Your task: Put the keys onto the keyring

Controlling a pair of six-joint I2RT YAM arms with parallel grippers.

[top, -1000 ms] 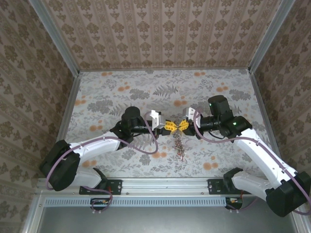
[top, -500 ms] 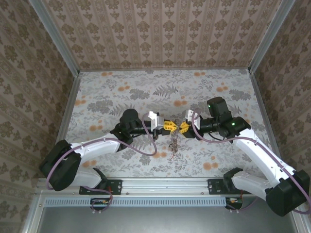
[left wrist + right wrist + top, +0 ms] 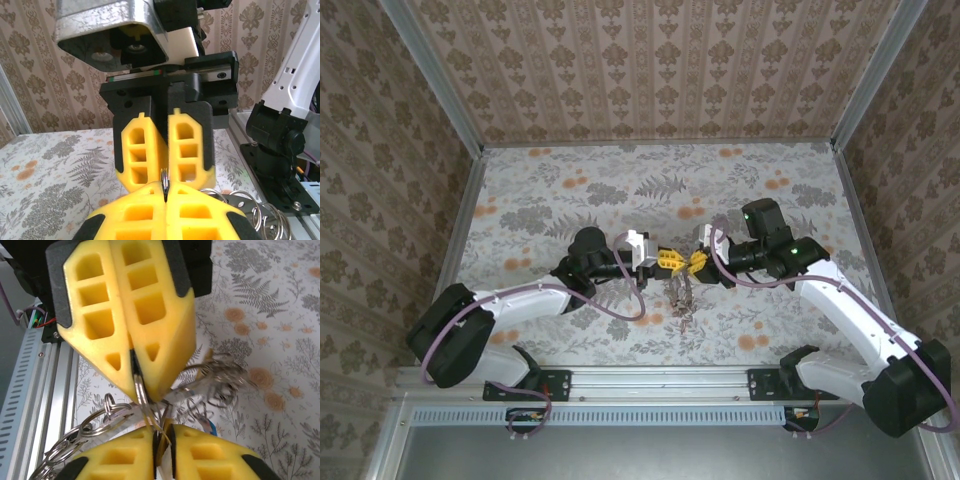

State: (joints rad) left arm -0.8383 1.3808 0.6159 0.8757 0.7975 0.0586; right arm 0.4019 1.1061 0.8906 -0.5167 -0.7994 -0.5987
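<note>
My left fingers (image 3: pixel 95 315), blocky yellow plastic with open cells, are pressed flat together. A thin silver metal keyring (image 3: pixel 140 395) is pinched edge-on in the seam at their tips. My right fingers (image 3: pixel 210 460), of the same yellow make, meet them tip to tip from the opposite side. The two pairs all but touch over the floral-patterned counter (image 3: pixel 570 190), nearer its front edge than its back.

The right pair stands a narrow slit apart. A thin yellowish piece (image 3: pixel 162 447) sits in that slit, right where the ring wire runs down toward it. I cannot tell whether it is the yellow head of a key, nor whether my right fingers are pressing on it or only standing around it.

A tangle of smaller silver wire loops (image 3: pixel 85 435) spills out below my left fingertips on the side of the slotted aluminium rail (image 3: pixel 35 385). More loops (image 3: pixel 220 377) bunch on the other side, over the counter. A small blue bit (image 3: pixel 212 427) shows among them, close to my right fingers.

From the overhead camera the bunch of keys (image 3: pixel 682 298) hangs straight below the point where the two pairs meet, dangling toward the counter. Whether its lowest end touches the surface I cannot tell. Both arms reach in from the near corners, elbows out, wrists turned to face each other.
</note>
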